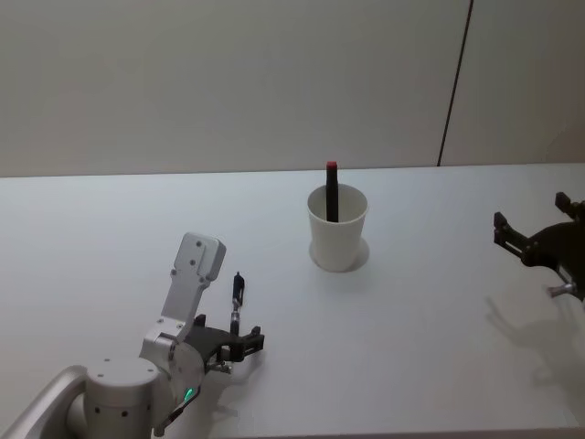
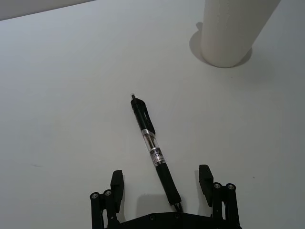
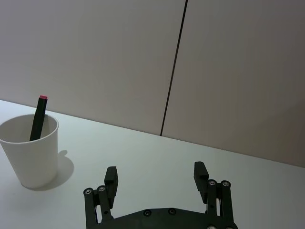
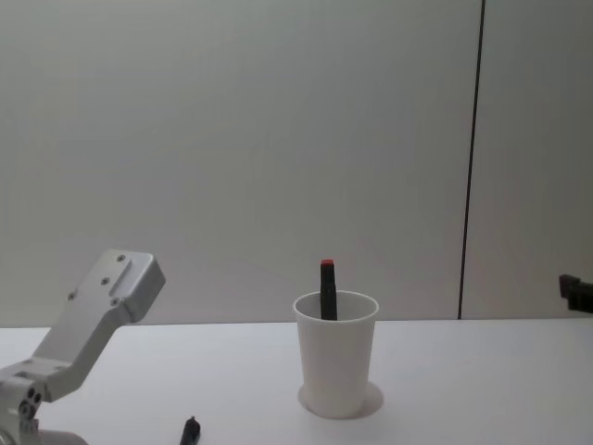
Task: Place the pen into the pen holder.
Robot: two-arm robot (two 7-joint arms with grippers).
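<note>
Straddling the pen's (image 2: 150, 145) tip end: L gripper (image 2: 161, 172), fingers (image 2: 117, 183) wide apart, nothing clamped.

Pen is black w/ a clear mid-barrel and lies flat on the white table (image 1: 411, 347). Its tip sits between the L fingers, touching neither as far as the L wrist view shows. Its clicker end points away from the gripper, toward the wall, left of the cup (image 1: 337, 233). Cup stands upright mid-table, well apart from the pen, farther out and to the robot's right of it. In the cup is a black marker (image 1: 332, 187) w/ a red cap, leaning on the rim and sticking up above it. R gripper (image 3: 156, 171) is raised over the table's right side, well apart from the cup, fingers apart, holding nothing. Behind is a grey wall (image 4: 232, 139) w/ a dark vertical seam (image 4: 473, 158).
</note>
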